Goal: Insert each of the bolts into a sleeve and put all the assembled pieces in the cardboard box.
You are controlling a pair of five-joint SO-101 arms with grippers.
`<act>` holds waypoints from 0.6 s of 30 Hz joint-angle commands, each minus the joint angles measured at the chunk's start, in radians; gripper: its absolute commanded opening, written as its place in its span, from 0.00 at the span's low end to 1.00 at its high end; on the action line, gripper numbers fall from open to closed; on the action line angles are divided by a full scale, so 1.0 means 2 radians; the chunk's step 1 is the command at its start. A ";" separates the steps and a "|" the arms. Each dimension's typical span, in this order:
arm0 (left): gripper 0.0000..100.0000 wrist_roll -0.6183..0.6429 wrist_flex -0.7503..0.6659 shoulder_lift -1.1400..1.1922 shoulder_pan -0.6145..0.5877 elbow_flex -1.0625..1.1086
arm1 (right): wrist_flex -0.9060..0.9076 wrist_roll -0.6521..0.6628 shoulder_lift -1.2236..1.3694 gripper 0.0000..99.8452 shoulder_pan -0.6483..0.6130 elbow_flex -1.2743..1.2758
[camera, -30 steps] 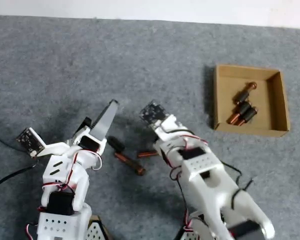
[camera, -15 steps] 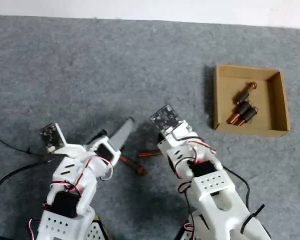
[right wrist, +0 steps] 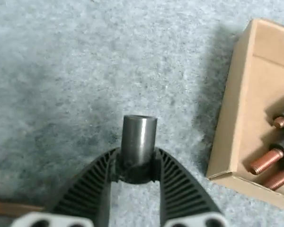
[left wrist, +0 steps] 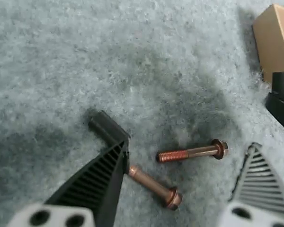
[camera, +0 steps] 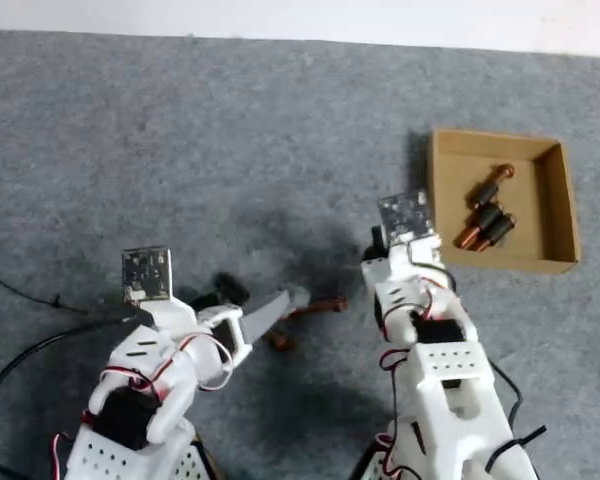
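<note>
Gaping wide and holding nothing, the left tool [left wrist: 189, 144] hangs low over the grey bench [left wrist: 61, 56], with one copper bolt [left wrist: 191, 153] lying crosswise between its two fingers, head toward the pale finger. A second bolt [left wrist: 154, 185] lies closer in, its plain end just beside the dark finger, and a spare sleeve [left wrist: 106, 125] lies just past that finger's tip. The right tool [right wrist: 137, 160] is clamped on a dark sleeve [right wrist: 138, 135], whose open bore points away from the tool. Ahead and off to one side sits the cardboard box [right wrist: 241, 109], where three assembled pieces [camera: 485, 215] lie. The step in hand looks like picking up the bolt between the left fingers. To do it well, the left tool would best come straight down and close across the shank near the head, leaving the threaded end free and sticking out. The dark finger should stay off the second bolt, which could be nudged or pinched along. The thread then has to line up squarely with the held sleeve's bore before any push
</note>
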 commanded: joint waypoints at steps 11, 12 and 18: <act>0.35 -0.091 0.018 -0.007 -0.212 -0.074 | -0.015 -0.005 -0.016 0.01 0.007 -0.006; 0.35 -0.145 0.016 -0.007 -0.234 -0.076 | -0.015 -0.004 -0.016 0.01 0.009 -0.006; 0.26 -0.255 0.009 -0.007 -0.237 -0.076 | -0.059 -0.005 -0.016 0.01 0.028 -0.004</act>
